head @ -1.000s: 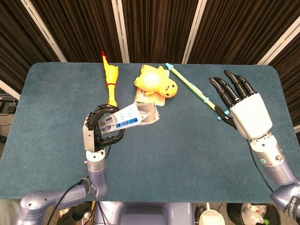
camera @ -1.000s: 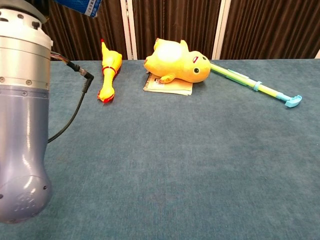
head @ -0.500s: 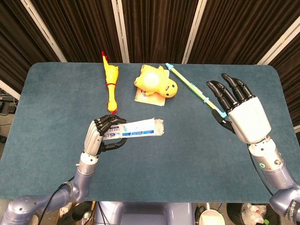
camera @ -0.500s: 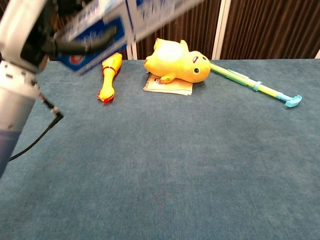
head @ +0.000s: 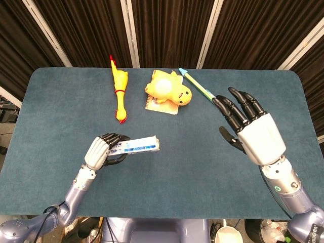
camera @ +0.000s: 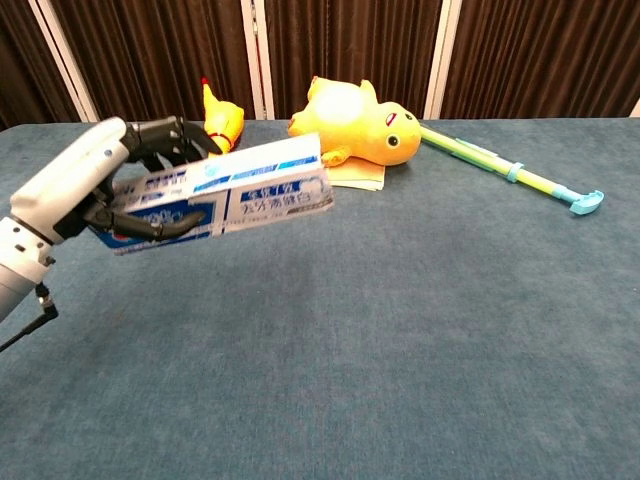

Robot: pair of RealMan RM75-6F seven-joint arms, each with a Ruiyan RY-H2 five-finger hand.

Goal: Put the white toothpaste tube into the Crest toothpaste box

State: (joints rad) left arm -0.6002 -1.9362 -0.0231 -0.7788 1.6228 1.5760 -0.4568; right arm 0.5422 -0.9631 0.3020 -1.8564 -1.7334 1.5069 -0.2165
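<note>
The left hand sits at about 9 o'clock over the table, its dark fingers wrapped around one end of the toothpaste box. The box is long and narrow, white with blue panels and blue print, a red-and-blue logo showing near the held end in the chest view. It lies roughly level above the cloth, its free end pointing toward 3 o'clock; I cannot tell whether that end is open. The white tube itself cannot be made out in either view.

Against the earlier frames, the left hand has dropped lower and nearer the table's front edge, and the box, which was tipped up and raised high a second ago, is now flatter and lower, fully inside the chest view.

At 12 o'clock lie a rubber chicken, then a yellow plush duck resting on a small notebook, then a thin green-and-yellow stick with blue tips slanting toward 2 o'clock.

The right hand hovers at 3 o'clock, fingers spread and holding nothing; it has shifted a little inward and toward the front since a second ago, and it does not show in the chest view.
</note>
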